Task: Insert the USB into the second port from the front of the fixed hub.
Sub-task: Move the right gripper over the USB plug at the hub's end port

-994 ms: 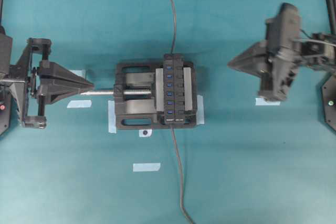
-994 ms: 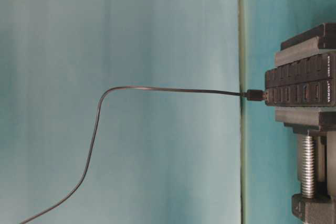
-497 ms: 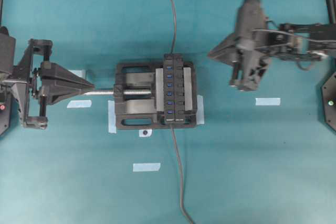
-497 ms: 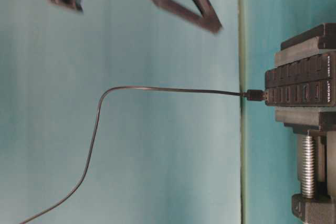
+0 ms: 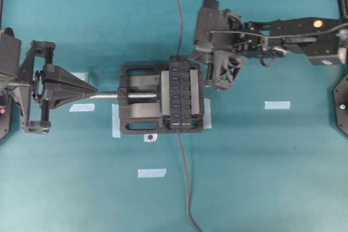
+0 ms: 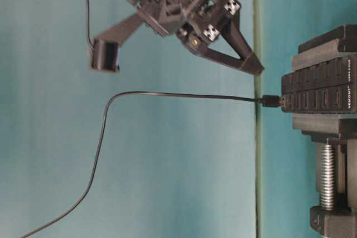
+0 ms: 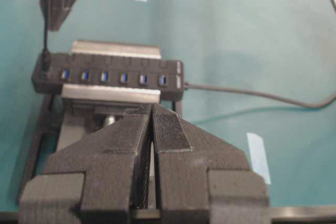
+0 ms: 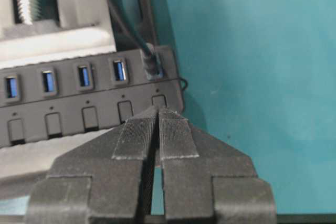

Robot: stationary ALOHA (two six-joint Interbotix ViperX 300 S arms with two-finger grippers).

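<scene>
The fixed hub [image 5: 184, 99] is a narrow black bar with a row of blue ports, clamped in a vise. The USB [image 8: 152, 65] is plugged into the port at the hub's far end, and its thin dark cable [image 5: 179, 25] runs off the back of the table. My right gripper [image 5: 191, 57] is shut and empty. Its tips [image 8: 157, 109] hang over the hub's edge just short of the USB plug [image 6: 271, 101]. My left gripper [image 5: 93, 88] is shut on nothing at the tip of the vise screw, facing the hub [image 7: 147, 66].
The black vise [image 5: 136, 115] holds the hub, with its silver screw [image 5: 106, 95] pointing left. A second cable [image 5: 186, 188] leaves the hub's front end toward the near table edge. Pale tape strips [image 5: 151, 173] [image 5: 277, 105] lie on the teal cloth.
My right arm has swung left from the right edge of the table to the hub's far end, staying shut. The left arm, hub and USB have not moved.
</scene>
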